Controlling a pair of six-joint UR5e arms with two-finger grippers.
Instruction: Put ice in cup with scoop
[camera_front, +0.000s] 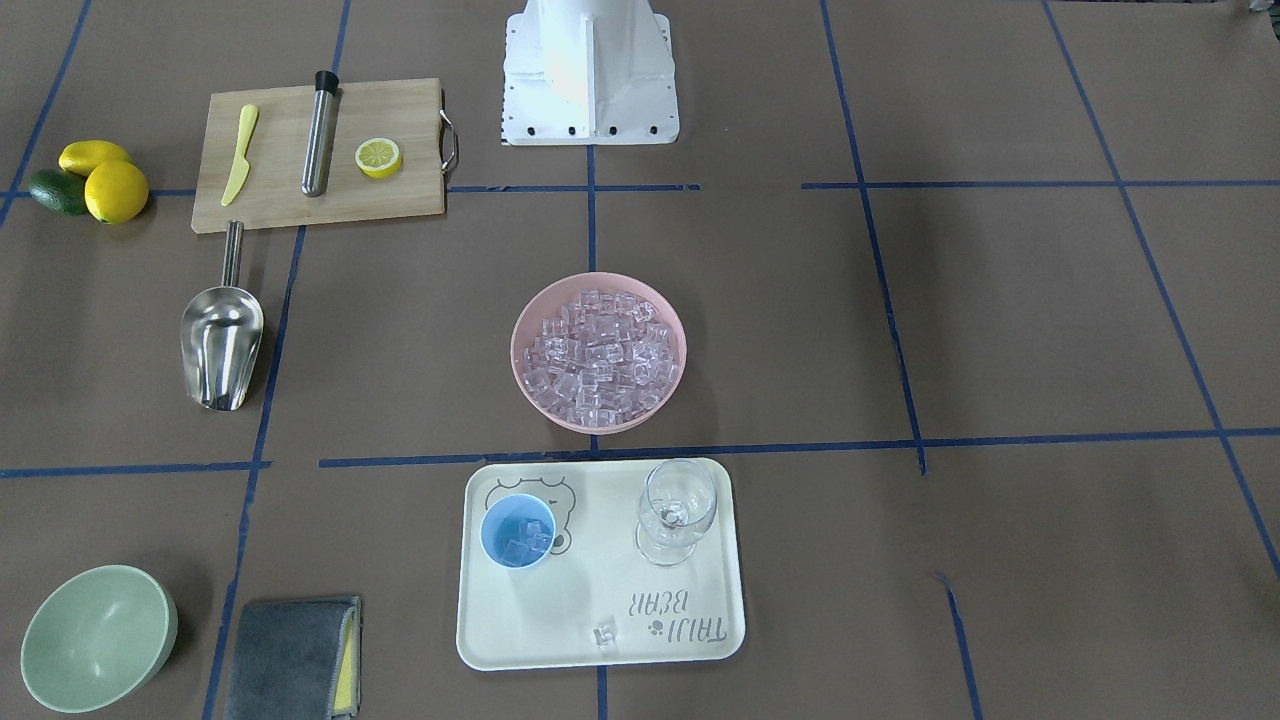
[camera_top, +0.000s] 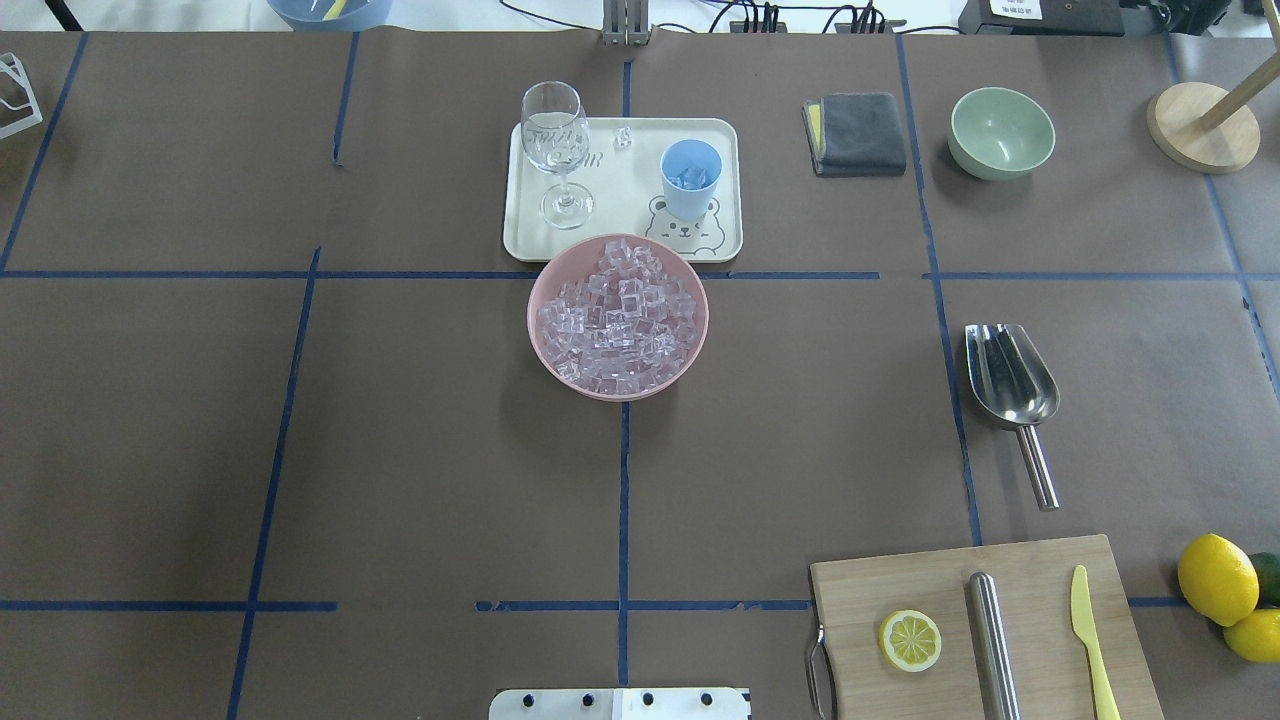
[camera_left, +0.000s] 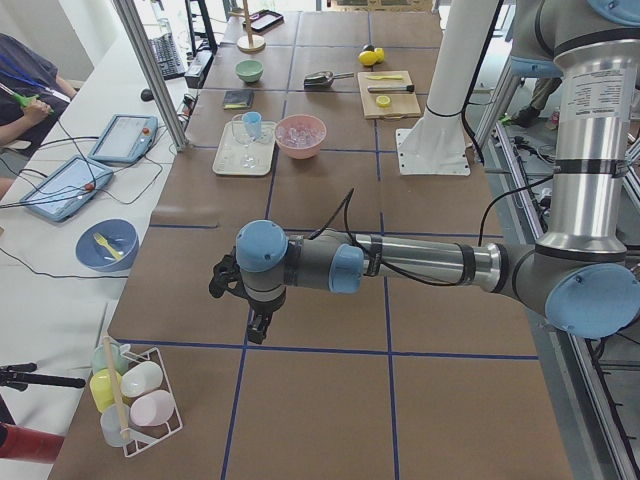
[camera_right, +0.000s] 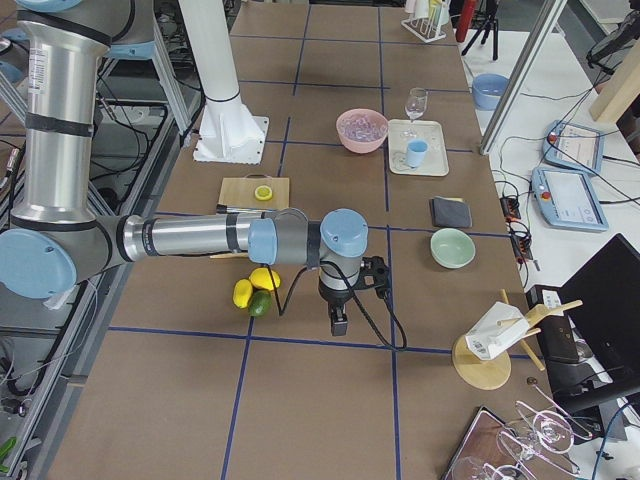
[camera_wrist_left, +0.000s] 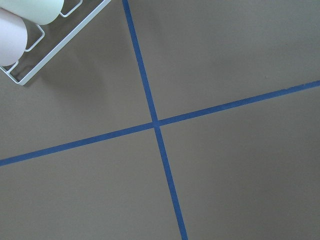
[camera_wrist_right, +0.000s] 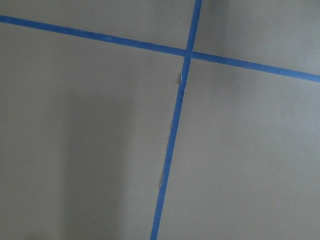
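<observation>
The scoop (camera_front: 222, 345) is lying at the robot's right, handle toward the robot base (camera_front: 590, 90), likely for easy grasping, the ice (camera_front: 598, 355) is sitting in a pink bowl (camera_front: 600, 425) near the cup (camera_front: 517, 531), and the left gripper (camera_left: 258, 327) and right gripper (camera_right: 339, 324) are hanging well away, jaws open.

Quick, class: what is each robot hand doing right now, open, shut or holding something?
Left hand: open, holding nothing.
Right hand: open, holding nothing.
</observation>
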